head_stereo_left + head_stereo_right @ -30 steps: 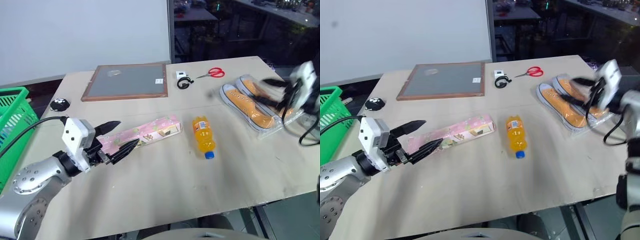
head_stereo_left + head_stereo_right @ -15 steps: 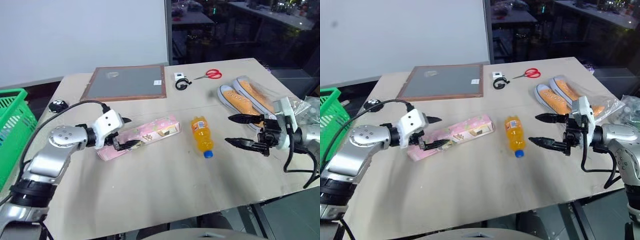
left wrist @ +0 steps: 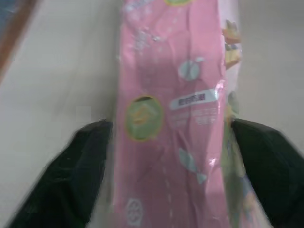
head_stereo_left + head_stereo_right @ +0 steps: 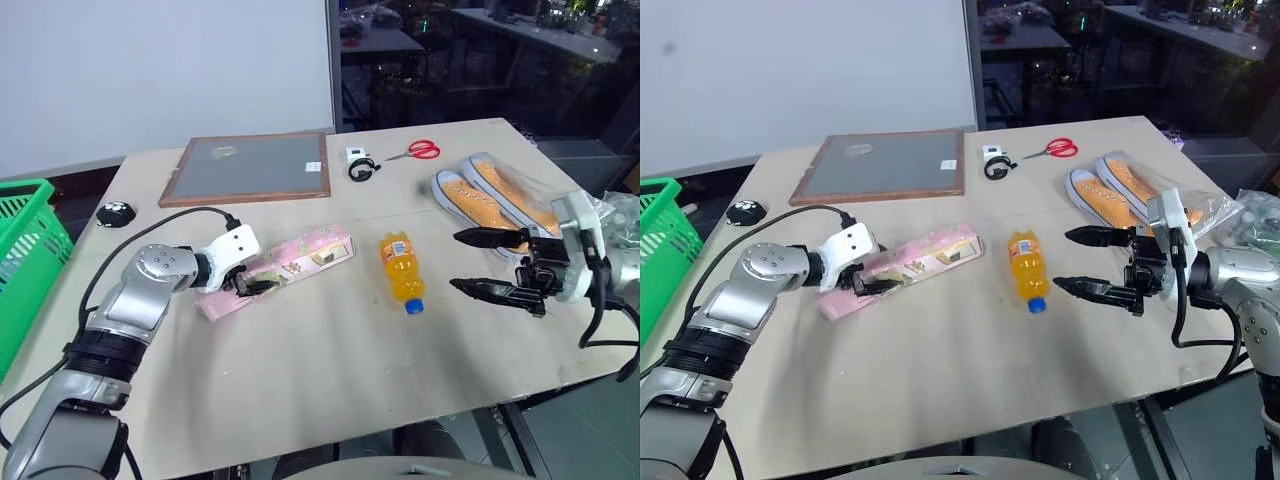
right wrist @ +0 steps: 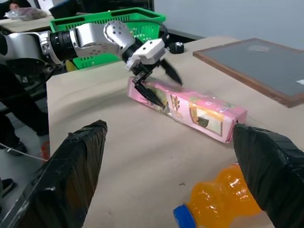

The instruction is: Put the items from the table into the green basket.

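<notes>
Scissors (image 4: 424, 150), framed board (image 4: 252, 167), bagged shoes (image 4: 497, 195) behind bottle (image 4: 401, 271); left jaws astride pink packet (image 4: 280, 268), right jaws spread.

My left hand (image 4: 252, 281) reaches down and inward, fingers astride something; my right hand (image 4: 488, 264) hovers level, fingers spread wide.

We cannot read any text. The pink packet (image 3: 171, 118) has a small white strip with printed characters, but they are too blurred to read. The label on the orange bottle (image 4: 401, 268) is too small to read.
</notes>
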Available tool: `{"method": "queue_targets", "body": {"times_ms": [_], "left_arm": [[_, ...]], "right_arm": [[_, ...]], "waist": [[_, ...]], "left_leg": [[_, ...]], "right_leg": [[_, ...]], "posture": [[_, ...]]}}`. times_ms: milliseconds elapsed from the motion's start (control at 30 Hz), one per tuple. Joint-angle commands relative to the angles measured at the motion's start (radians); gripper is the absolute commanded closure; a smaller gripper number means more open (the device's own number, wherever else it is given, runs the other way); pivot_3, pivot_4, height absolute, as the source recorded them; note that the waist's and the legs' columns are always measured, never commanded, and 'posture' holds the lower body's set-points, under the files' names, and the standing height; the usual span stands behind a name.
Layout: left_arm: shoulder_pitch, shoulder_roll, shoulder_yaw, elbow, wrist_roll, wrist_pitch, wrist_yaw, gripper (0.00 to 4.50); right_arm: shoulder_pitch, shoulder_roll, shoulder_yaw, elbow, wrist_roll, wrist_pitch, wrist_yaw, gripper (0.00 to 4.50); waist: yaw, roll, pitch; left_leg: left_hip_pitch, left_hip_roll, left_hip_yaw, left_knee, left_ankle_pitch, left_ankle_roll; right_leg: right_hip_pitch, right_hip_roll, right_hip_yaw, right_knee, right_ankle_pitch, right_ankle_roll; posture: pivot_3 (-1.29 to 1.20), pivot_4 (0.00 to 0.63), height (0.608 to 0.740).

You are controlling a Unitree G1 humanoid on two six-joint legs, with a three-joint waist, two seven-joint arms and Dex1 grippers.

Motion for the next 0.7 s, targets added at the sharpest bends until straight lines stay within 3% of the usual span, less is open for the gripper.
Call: {"method": "queue_targets", "body": {"times_ms": [33,133,233,367,500,600,700], "left_arm": [[0.017,0.017,-0.007,-0.016,-0.005,0.038,-0.065,2.08],[0.018,0.013,0.007,-0.013,0.006,0.021,-0.055,3.47],[0.002,-0.022,0.070,-0.014,-0.014,-0.001,0.003,4.42],[-0.075,-0.070,0.249,0.006,-0.034,0.001,0.216,4.42],[-0.102,-0.011,0.427,-0.055,-0.022,0.097,0.392,4.42],[-0.078,0.130,0.560,-0.088,0.058,0.110,0.497,4.42],[-0.018,0.288,0.612,-0.040,0.144,0.057,0.526,4.42]], "right_arm": [[-0.015,0.001,-0.001,-0.020,0.001,-0.023,-0.002,0.00],[-0.018,0.003,0.004,-0.019,-0.004,-0.029,0.003,0.00],[-0.032,0.004,0.009,-0.013,-0.002,-0.030,0.009,0.00],[-0.082,0.028,0.013,-0.010,0.033,-0.020,-0.004,0.00],[-0.143,0.072,0.017,-0.026,0.100,0.015,-0.039,0.00],[-0.207,0.108,0.022,-0.023,0.153,0.041,-0.066,0.00],[-0.258,0.130,0.044,-0.010,0.154,0.046,-0.073,0.00]], "waist": [[-0.004,0.000,-0.001],[-0.008,0.001,-0.001],[-0.005,0.002,-0.002],[0.001,0.000,-0.001],[-0.007,-0.011,0.004],[-0.023,-0.013,0.005],[-0.023,-0.013,0.005]], "left_leg": [[0.000,0.000,0.000,0.000,0.000,0.000],[0.000,0.000,0.000,0.000,0.000,0.000],[0.000,0.000,0.000,0.000,0.000,0.000],[0.000,-0.001,-0.001,0.001,0.000,0.000],[-0.001,0.001,-0.003,0.002,0.000,0.000],[-0.002,0.001,-0.003,0.001,0.000,0.000],[-0.003,0.001,-0.002,-0.004,-0.002,0.001]], "right_leg": [[0.000,0.000,0.000,0.000,0.000,0.000],[0.000,0.000,0.000,0.000,0.000,0.000],[0.000,0.000,0.000,0.000,0.000,0.001],[0.000,-0.001,0.000,0.000,0.000,0.001],[-0.001,0.000,-0.002,0.001,0.003,0.005],[-0.004,0.000,-0.002,0.001,0.004,0.004],[-0.006,0.000,-0.002,-0.001,0.005,0.001]], "posture": [[0.09,0.000,0.740],[0.09,0.000,0.740],[0.09,0.000,0.740],[0.09,0.000,0.740],[0.11,0.000,0.740],[0.14,0.000,0.740],[0.15,0.000,0.740]]}}
